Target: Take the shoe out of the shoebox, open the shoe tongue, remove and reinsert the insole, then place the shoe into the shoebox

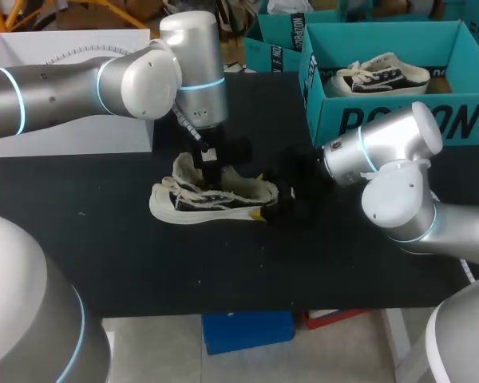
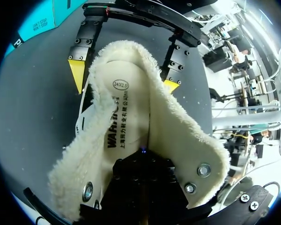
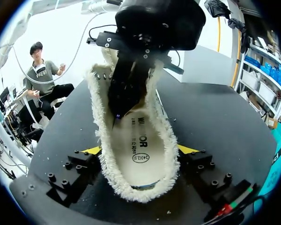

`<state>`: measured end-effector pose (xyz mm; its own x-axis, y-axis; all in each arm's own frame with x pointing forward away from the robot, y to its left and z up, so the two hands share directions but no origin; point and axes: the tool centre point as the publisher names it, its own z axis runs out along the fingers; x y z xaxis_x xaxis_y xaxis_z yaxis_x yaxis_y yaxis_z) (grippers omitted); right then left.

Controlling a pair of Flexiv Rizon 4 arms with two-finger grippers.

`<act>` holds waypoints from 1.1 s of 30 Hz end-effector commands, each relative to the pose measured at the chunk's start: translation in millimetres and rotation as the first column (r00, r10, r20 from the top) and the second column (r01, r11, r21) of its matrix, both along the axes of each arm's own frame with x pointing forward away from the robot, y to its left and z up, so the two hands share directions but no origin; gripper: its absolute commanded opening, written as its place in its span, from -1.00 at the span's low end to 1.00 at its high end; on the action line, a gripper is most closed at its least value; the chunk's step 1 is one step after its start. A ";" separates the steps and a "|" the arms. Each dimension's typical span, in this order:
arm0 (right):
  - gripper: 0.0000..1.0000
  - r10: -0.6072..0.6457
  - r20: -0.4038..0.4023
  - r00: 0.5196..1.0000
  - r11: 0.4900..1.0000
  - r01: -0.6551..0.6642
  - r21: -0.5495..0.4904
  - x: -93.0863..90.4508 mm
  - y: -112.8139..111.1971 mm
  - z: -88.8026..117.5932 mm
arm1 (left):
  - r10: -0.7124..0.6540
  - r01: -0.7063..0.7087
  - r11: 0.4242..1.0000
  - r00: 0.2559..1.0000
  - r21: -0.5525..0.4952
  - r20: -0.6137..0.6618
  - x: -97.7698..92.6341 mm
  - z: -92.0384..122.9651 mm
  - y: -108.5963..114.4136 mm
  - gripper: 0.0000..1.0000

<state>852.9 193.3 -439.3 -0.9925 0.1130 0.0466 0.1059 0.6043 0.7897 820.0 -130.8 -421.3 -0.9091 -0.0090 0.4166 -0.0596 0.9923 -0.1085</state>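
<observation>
Right pincer (image 3: 139, 150) clamped on shoe (image 1: 211, 199) heel; left pincer (image 3: 121, 108) inside shoe, grip unclear; insole (image 2: 126, 110) shows printed lettering.

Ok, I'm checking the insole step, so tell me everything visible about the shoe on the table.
The shoe is a black low-top with a cream sole and cream fleece lining, its printed insole inside. It sits sole-down on the black table, mouth spread wide. The right gripper clamps its heel from both sides; the left gripper is inside its opening.

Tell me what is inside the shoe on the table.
Fleecy lining, the insole and the left gripper poking in. That gripper hides the toe end of the shoe.
</observation>
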 end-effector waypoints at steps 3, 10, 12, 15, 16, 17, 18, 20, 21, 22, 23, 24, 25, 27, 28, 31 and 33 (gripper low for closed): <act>-1.00 -0.003 0.000 1.000 1.000 0.003 0.000 1.6 1.1 -2.1 | 0.003 -0.003 1.000 1.000 0.003 -0.011 -1.9 -19.2 -2.8 -1.00; -1.00 -0.003 0.000 1.000 1.000 0.003 0.000 1.6 1.1 -2.1 | 0.017 -0.017 1.000 0.999 0.009 0.048 -3.6 -15.1 -2.8 -0.23; -1.00 -0.003 0.000 1.000 1.000 0.003 0.000 1.6 1.1 -2.1 | 0.030 -0.031 0.999 0.996 0.016 0.086 -5.3 -13.7 -2.8 -0.27; -1.00 -0.003 0.000 1.000 1.000 0.003 0.000 1.6 1.1 -2.1 | 0.054 -0.061 0.997 0.988 0.046 0.146 -7.7 -14.3 -2.9 -0.30; -1.00 -0.003 0.000 1.000 1.000 0.003 0.000 1.6 1.1 -2.1 | 0.059 -0.067 0.997 0.986 0.049 0.154 -8.2 -15.6 -2.7 -0.30; -1.00 -0.003 0.000 1.000 1.000 0.003 0.000 1.6 1.1 -2.1 | 0.067 -0.078 0.995 0.983 0.059 0.168 -8.6 -17.6 -2.3 -0.29; -1.00 -0.003 0.000 1.000 1.000 0.003 0.000 1.6 1.1 -2.1 | 0.071 -0.082 0.995 0.982 0.059 0.176 -9.2 -19.3 -1.8 -0.29; -1.00 -0.003 0.000 1.000 1.000 0.003 0.000 1.6 1.1 -2.1 | 0.088 -0.103 0.992 0.977 0.069 0.195 -10.3 -22.6 0.0 -0.30; -1.00 -0.003 0.000 1.000 1.000 0.003 0.000 1.6 1.1 -2.1 | 0.097 -0.116 0.990 0.972 0.080 0.216 -10.6 -24.4 0.8 -0.32; -1.00 -0.003 0.000 1.000 1.000 0.003 0.000 1.6 1.1 -2.1 | 0.106 -0.129 0.988 0.966 0.087 0.235 -11.0 -26.4 1.9 -0.33; -1.00 -0.003 0.000 1.000 1.000 0.003 0.000 1.6 1.1 -2.1 | 0.108 -0.134 0.987 0.964 0.091 0.243 -11.2 -28.7 3.0 -0.33; -1.00 -0.003 0.000 1.000 1.000 0.003 0.000 1.6 1.1 -2.1 | 0.113 -0.139 0.986 0.962 0.089 0.249 -11.3 -30.6 4.2 -0.33; -1.00 -0.003 0.000 1.000 1.000 0.003 0.000 1.6 1.1 -2.1 | 0.120 -0.151 0.984 0.956 0.099 0.269 -11.1 -32.2 5.7 -0.33; -1.00 -0.003 0.000 1.000 1.000 0.003 0.000 1.6 1.1 -2.1 | 0.131 -0.168 0.980 0.946 0.105 0.296 -10.1 -36.2 8.6 -0.33; -1.00 -0.003 0.000 1.000 1.000 0.003 0.000 1.6 1.1 -2.1 | 0.136 -0.178 0.978 0.940 0.108 0.312 -9.6 -37.5 10.0 -0.33; -1.00 -0.003 0.000 1.000 1.000 0.003 0.000 1.6 1.1 -2.1 | 0.141 -0.190 0.975 0.930 0.116 0.340 -8.5 -42.7 13.5 -0.34; -1.00 -0.003 0.000 1.000 1.000 0.003 0.000 1.6 1.1 -2.1 | 0.141 -0.200 0.972 0.918 0.124 0.371 -7.5 -47.8 14.8 -0.36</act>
